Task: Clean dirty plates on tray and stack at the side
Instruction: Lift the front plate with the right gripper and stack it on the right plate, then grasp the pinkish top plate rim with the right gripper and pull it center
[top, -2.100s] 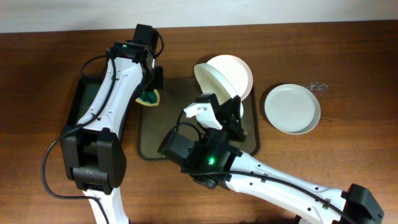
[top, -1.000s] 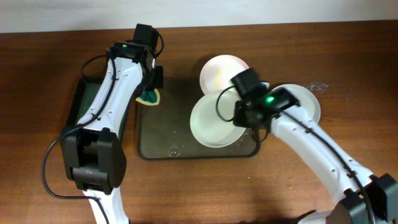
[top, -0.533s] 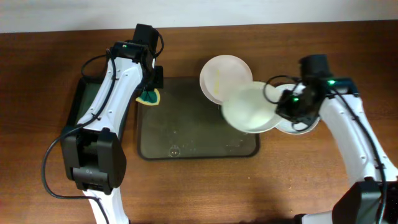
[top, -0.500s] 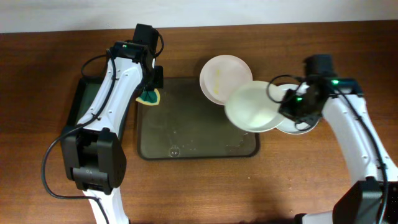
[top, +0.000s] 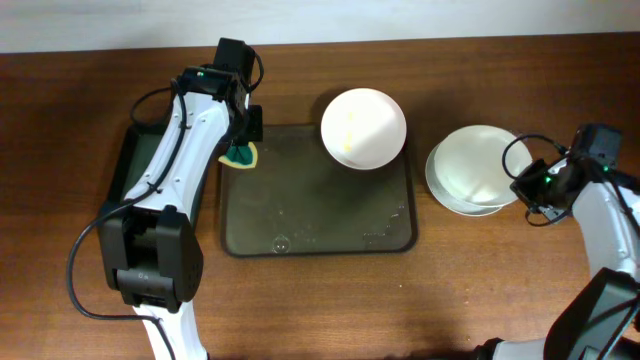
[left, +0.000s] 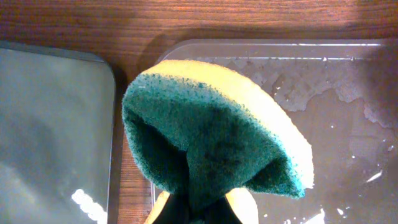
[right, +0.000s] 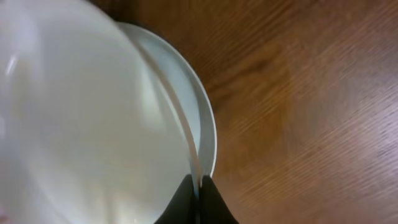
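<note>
The dark brown tray (top: 300, 215) lies in the middle of the table. One white plate (top: 363, 128) with a yellowish smear rests on its far right corner. My right gripper (top: 527, 186) is shut on the rim of a second white plate (top: 478, 163), holding it just over a third white plate (top: 452, 198) on the table right of the tray. In the right wrist view the held plate (right: 87, 124) overlaps the lower plate (right: 202, 118), my fingers (right: 198, 190) pinching its edge. My left gripper (top: 240, 148) is shut on a green-yellow sponge (left: 211, 137) at the tray's far left corner.
A smaller black tray (top: 150, 165) lies left of the brown tray, under my left arm. The brown tray (left: 323, 124) is wet, with foam patches. Bare wooden table surrounds the plates on the right.
My right gripper carried the plate from over the tray rightward and lowered it onto the plate at the side. My left arm with the sponge has not moved.
</note>
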